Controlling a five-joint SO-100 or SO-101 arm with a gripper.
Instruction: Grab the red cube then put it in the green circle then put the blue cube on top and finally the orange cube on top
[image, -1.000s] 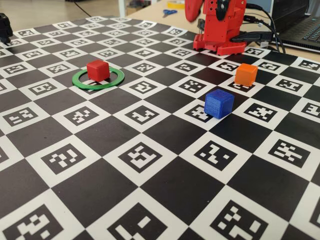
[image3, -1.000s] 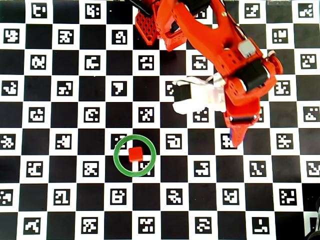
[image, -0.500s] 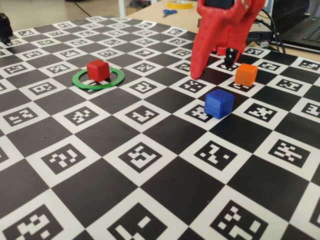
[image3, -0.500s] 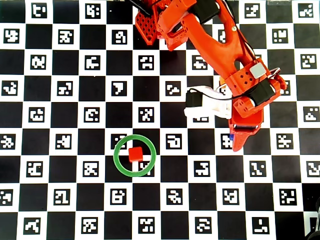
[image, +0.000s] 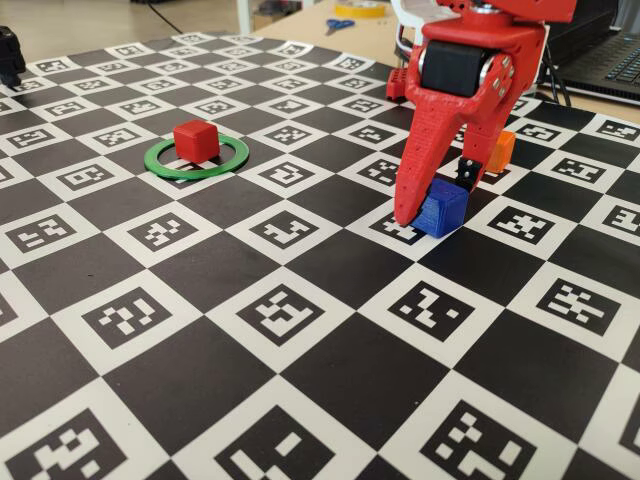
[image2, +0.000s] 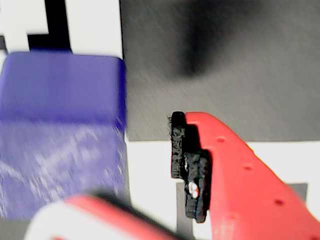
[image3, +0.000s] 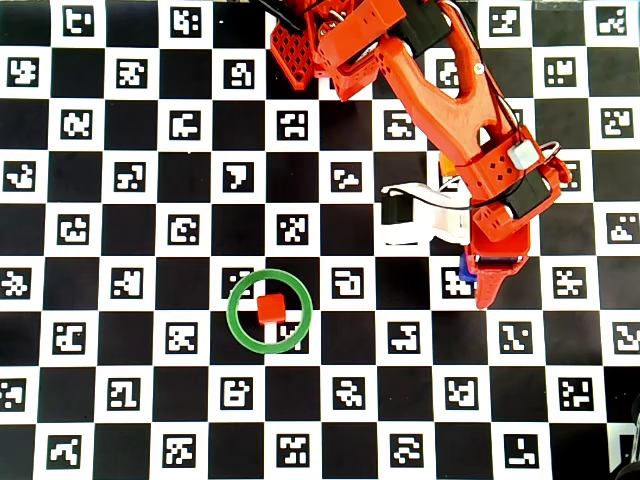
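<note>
The red cube (image: 196, 139) (image3: 270, 308) sits inside the green circle (image: 196, 175) (image3: 232, 312). In the fixed view the blue cube (image: 441, 208) rests on the board to the right, and my gripper (image: 436, 202) has come down over it, open. One long red finger stands at the cube's left face and the black-padded finger (image2: 186, 165) behind it to the right. The wrist view shows the blue cube (image2: 60, 135) with a strip of bare board between it and that pad. From overhead only a sliver of blue cube (image3: 465, 268) shows beside the gripper (image3: 478, 278). The orange cube (image: 504, 150) is half hidden behind the arm.
The checkered marker board (image: 300, 310) covers the table. The arm's red base (image3: 300, 50) stands at the board's far edge. A laptop (image: 612, 50) and cables lie at the back right, scissors (image: 339, 25) behind the board. A white wrist camera (image3: 420, 215) juts from the arm.
The arm has swung forward and lowered from high above the board until its open jaws stand on either side of the blue cube. None of the cubes has moved.
</note>
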